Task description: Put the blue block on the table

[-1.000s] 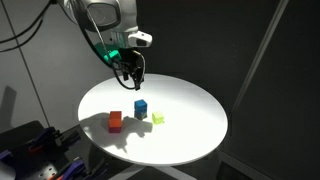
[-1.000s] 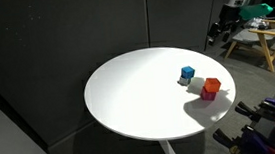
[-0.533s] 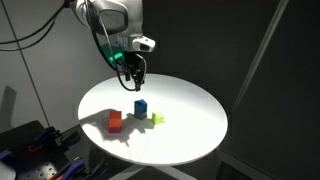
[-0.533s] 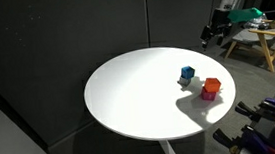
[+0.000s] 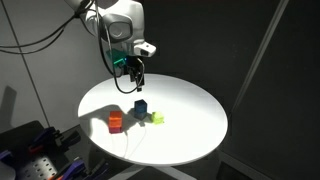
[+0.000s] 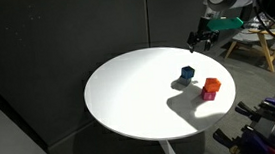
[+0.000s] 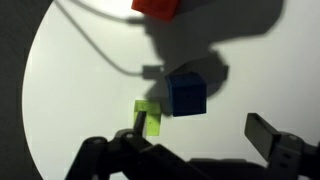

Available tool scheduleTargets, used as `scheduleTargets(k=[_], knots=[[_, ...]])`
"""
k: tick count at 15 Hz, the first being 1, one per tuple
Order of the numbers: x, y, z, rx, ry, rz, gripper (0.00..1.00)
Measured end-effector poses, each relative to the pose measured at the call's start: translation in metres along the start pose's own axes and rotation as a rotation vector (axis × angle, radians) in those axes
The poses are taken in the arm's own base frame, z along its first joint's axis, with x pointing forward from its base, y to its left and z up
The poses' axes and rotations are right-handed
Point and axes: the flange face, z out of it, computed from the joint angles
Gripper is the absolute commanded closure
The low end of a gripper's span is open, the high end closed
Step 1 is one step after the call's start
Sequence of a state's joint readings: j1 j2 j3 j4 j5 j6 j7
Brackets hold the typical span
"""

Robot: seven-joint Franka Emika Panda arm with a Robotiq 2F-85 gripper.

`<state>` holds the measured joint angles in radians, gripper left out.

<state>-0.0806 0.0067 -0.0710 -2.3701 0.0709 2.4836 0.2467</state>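
Observation:
The blue block (image 5: pixel 141 106) stands near the middle of the round white table (image 5: pixel 190 120), between the red-orange cube (image 5: pixel 115 122) and the small yellow-green block (image 5: pixel 157 118). It also shows in an exterior view (image 6: pixel 186 74) and in the wrist view (image 7: pixel 186 93). My gripper (image 5: pixel 135 80) hangs above the table behind the blue block, apart from it. It is open and empty in the wrist view (image 7: pixel 200 135), with the blue block just ahead of the gap between the jaws. I cannot tell whether anything lies under the blue block.
The red-orange cube (image 6: pixel 211 85) sits near the table's edge (image 6: pixel 132 128). A wooden chair (image 6: pixel 258 38) is behind the arm. Dark wall panels surround the table. Cables hang from the arm, and equipment (image 5: pixel 35 150) lies beside the table.
My gripper has moved in over the table toward the blue block and come lower. The blocks have not moved.

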Motion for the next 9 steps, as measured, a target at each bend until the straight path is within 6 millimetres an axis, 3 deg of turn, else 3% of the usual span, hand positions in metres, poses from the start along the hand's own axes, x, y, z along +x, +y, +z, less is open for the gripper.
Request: scheduleTargets(k=[9], knots=[[0.020,-0.007,0.045,-0.032,-0.049,0.059,0.00]])
